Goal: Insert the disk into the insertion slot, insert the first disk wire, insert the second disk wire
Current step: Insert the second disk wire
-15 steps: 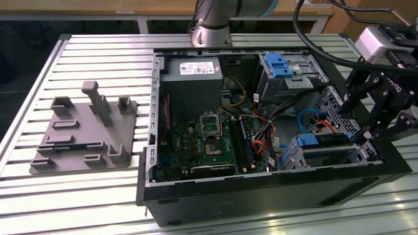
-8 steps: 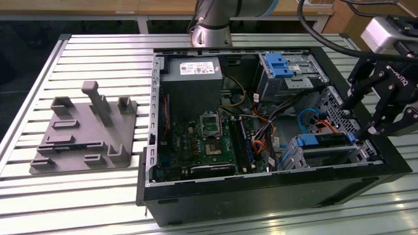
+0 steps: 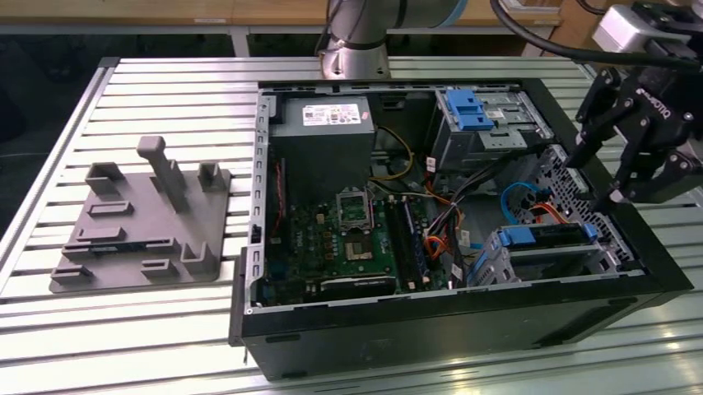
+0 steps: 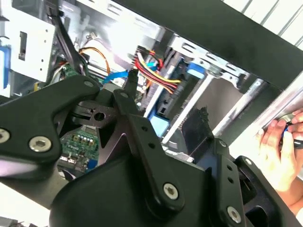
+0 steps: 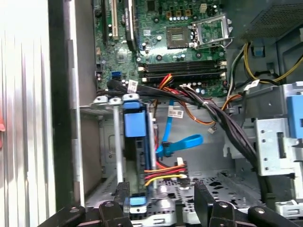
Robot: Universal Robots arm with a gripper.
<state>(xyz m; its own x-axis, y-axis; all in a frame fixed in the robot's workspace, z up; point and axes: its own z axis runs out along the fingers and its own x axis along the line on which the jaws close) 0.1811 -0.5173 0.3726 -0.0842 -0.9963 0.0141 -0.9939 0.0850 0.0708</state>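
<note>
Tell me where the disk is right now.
The disk sits in the insertion slot, at the near corner of the computer case on the exterior view's right.

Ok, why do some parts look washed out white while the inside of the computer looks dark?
In the first wrist view the slatted table beside the case blows out to white; in the second wrist view a metal bay glares; in the exterior view the case interior sits in shadow.
</note>
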